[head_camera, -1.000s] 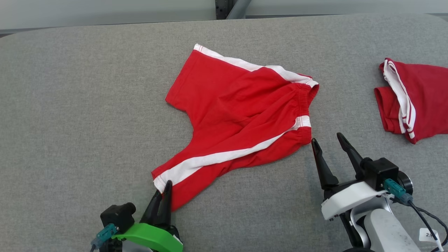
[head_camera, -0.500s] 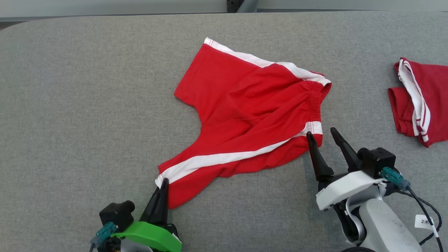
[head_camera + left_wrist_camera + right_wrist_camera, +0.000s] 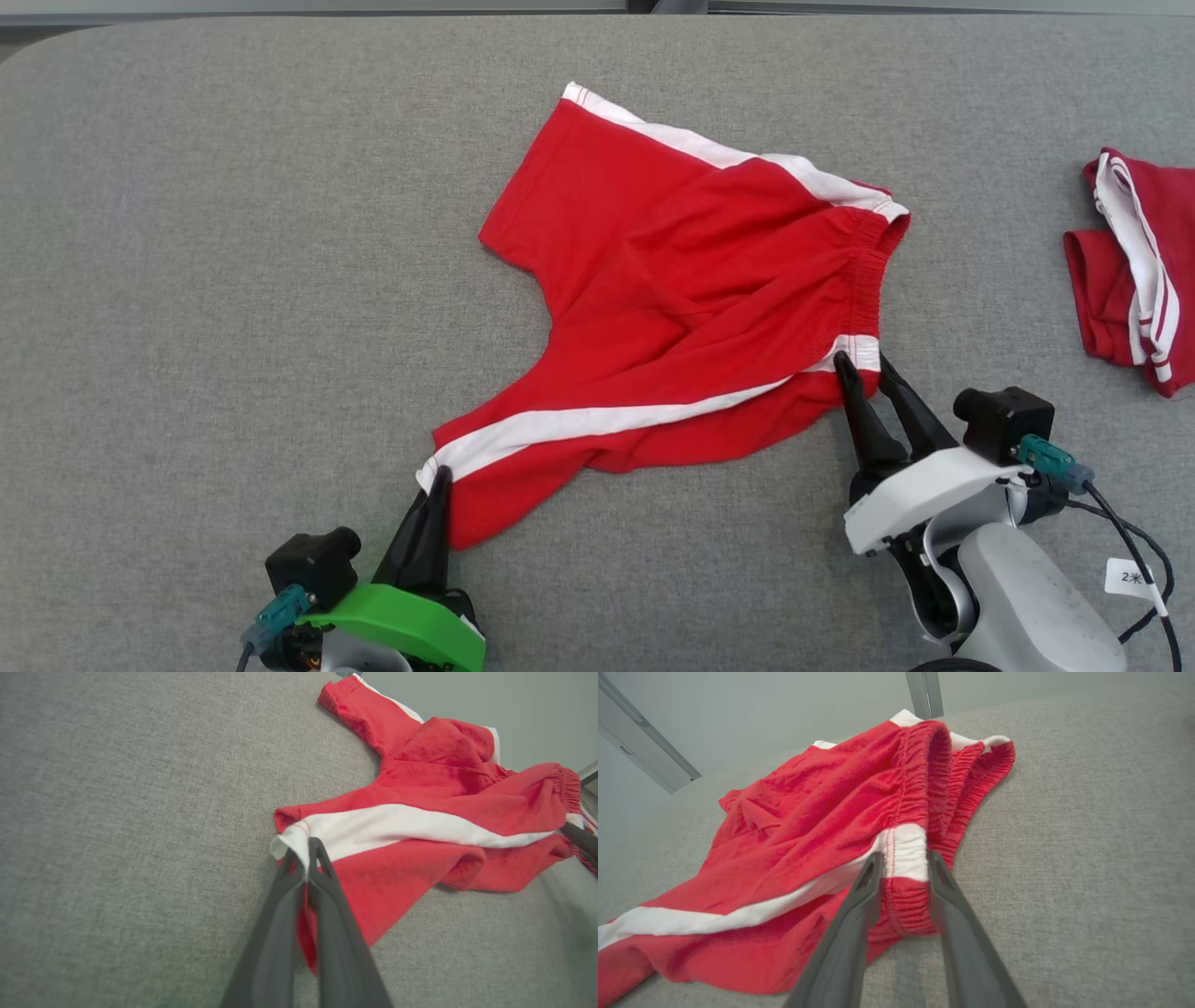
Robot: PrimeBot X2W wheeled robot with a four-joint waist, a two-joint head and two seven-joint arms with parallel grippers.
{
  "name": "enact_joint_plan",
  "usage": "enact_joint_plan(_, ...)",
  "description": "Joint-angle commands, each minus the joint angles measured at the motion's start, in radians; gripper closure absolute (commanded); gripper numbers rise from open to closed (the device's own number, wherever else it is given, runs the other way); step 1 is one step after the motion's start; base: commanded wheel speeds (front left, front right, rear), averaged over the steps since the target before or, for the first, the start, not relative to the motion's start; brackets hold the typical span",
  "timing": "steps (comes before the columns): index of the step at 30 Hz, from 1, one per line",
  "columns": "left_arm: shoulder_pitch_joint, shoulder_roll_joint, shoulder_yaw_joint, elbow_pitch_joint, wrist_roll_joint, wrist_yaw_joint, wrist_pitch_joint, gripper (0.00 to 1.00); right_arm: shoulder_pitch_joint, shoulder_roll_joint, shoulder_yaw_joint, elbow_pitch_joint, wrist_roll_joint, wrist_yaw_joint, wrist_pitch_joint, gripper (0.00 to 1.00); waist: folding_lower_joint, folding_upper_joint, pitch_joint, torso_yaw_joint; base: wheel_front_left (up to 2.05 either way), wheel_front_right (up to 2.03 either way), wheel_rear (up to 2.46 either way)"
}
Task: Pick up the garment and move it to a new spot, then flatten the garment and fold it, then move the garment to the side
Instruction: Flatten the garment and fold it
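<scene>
The garment [image 3: 691, 280], red shorts with white side stripes, lies spread and rumpled near the middle of the grey surface [image 3: 187, 280], waistband toward 3 o'clock and legs toward 11 and 7. At its 7 o'clock tip my left claw [image 3: 439, 478] is pressed together, clamped on the white-striped hem corner. At 4 o'clock my right claw [image 3: 864, 366] straddles the waistband at the stripe, fingers somewhat apart with cloth between, and I cannot tell if it grips. A second red-and-white piece [image 3: 1134, 271] lies folded, well apart, at 3 o'clock.
</scene>
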Motion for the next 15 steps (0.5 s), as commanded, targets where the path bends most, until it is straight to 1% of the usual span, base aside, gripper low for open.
enact_joint_plan(1,-0.012,0.004,0.002,-0.002,0.004,-0.003,0.0,1.0,-0.01,-0.005,0.001,0.005,0.009,-0.001,-0.002,0.56,0.0,-0.0001,0.001,-0.001,0.0,0.0,0.0)
enact_joint_plan(3,-0.014,0.004,0.001,-0.002,0.004,-0.003,0.0,1.0,-0.016,-0.006,0.007,0.009,0.014,-0.001,-0.002,0.68,0.0,-0.0001,0.003,-0.001,0.0,0.0,0.0)
enact_joint_plan(4,-0.015,0.004,0.001,-0.002,0.005,-0.003,0.0,1.0,-0.019,-0.007,0.012,0.007,0.016,-0.001,-0.002,0.98,0.0,-0.0001,0.003,-0.001,0.0,0.0,0.0)
enact_joint_plan(5,-0.016,0.004,0.001,-0.001,0.006,-0.003,0.0,1.0,-0.02,-0.007,0.016,0.005,0.019,-0.001,-0.002,1.0,0.0,-0.0001,0.002,-0.002,0.0,0.0,0.0)
enact_joint_plan(8,-0.018,0.004,0.015,-0.014,0.018,-0.003,0.0,1.0,-0.02,-0.004,0.015,-0.035,0.031,-0.001,-0.002,1.0,0.0,-0.0001,-0.012,-0.003,0.0,0.0,0.0)
enact_joint_plan(9,-0.018,0.004,0.017,-0.02,0.037,-0.003,0.0,1.0,-0.013,-0.001,0.011,-0.05,0.041,-0.001,-0.002,1.0,0.0,-0.0001,-0.023,-0.005,0.0,0.0,0.0)
enact_joint_plan(13,-0.014,0.008,0.061,-0.06,0.086,-0.003,0.0,1.0,0.007,0.004,0.01,-0.123,0.066,-0.001,-0.002,1.0,0.0,-0.0001,-0.085,-0.018,0.0,0.0,0.0)
enact_joint_plan(15,-0.029,0.024,0.081,-0.096,0.107,-0.003,0.0,1.0,0.009,0.007,0.006,-0.165,0.085,-0.001,-0.002,1.0,0.0,-0.0001,-0.123,-0.027,0.0,0.0,0.0)
